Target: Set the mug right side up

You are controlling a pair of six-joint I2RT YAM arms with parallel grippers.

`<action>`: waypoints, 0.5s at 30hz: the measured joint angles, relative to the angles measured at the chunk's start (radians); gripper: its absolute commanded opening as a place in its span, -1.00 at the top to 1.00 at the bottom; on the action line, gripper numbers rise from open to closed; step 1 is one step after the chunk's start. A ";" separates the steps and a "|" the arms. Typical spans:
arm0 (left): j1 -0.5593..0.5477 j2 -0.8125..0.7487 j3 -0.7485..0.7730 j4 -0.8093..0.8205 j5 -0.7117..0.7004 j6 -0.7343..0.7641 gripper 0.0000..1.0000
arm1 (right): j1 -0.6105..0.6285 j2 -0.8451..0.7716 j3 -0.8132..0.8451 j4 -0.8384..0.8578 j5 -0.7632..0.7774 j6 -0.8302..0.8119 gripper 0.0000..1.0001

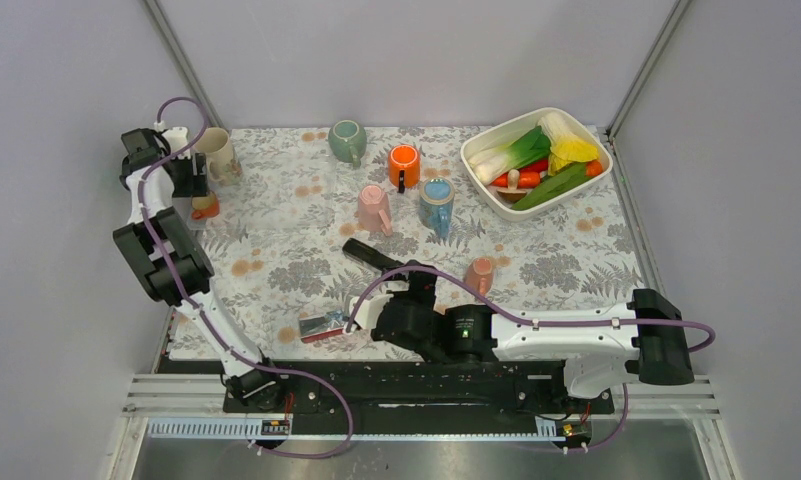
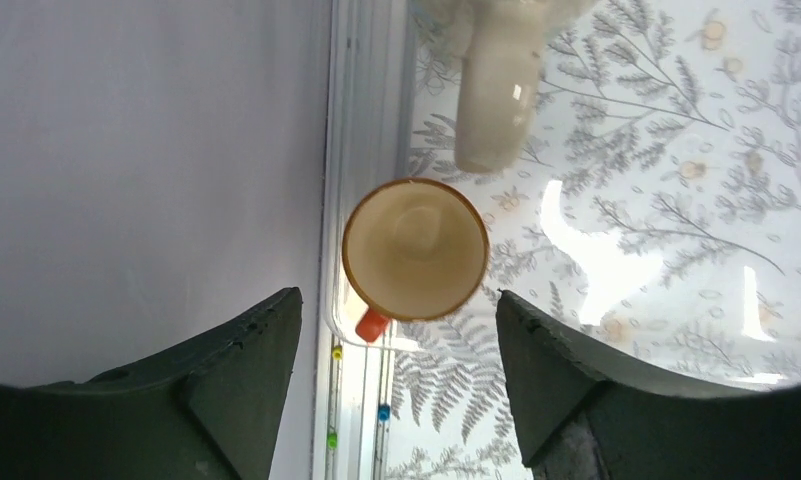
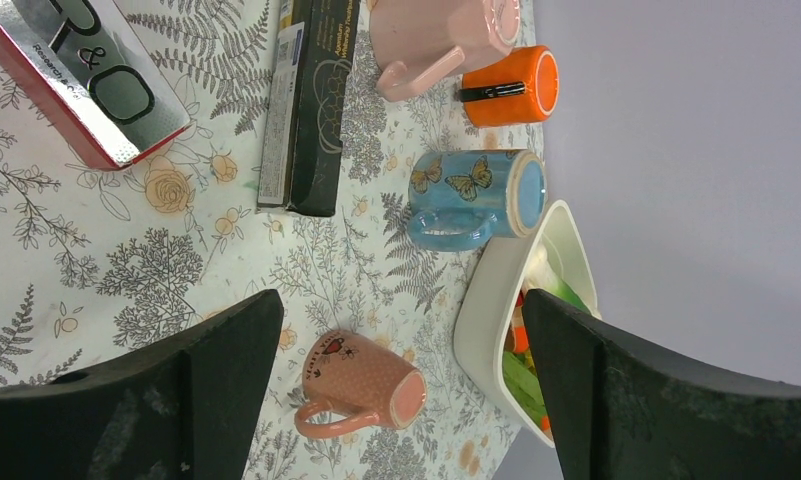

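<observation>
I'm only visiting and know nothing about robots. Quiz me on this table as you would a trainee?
1. True or false: the left hand is clamped on the small mug.
2. What fills the white tray? A) vegetables B) mugs C) boxes
3. Fill in: seen from the left wrist, the small mug's opening faces ____.

Key: 1 false, the hand is open and clear of the mug on both sides; 2 A; 3 up.
</observation>
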 measured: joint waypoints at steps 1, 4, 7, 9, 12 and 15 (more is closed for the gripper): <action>-0.002 -0.015 -0.011 0.000 0.003 0.000 -0.49 | 0.001 -0.001 0.001 -0.001 0.000 0.003 -0.99; -0.009 -0.074 -0.066 0.004 0.019 0.001 -0.49 | 0.001 -0.005 0.001 -0.002 0.000 0.019 -0.99; -0.023 -0.141 -0.134 0.006 0.039 0.002 -0.50 | -0.002 -0.023 0.001 -0.003 0.003 0.048 -0.99; -0.039 -0.187 -0.178 0.000 0.052 0.010 -0.51 | -0.016 -0.040 0.001 -0.005 0.003 0.087 -0.99; -0.077 -0.266 -0.248 -0.022 0.077 0.028 -0.53 | -0.093 -0.080 0.004 -0.047 0.000 0.205 -0.99; -0.132 -0.351 -0.313 -0.055 0.113 0.048 -0.56 | -0.242 -0.134 0.006 -0.126 0.004 0.384 -0.99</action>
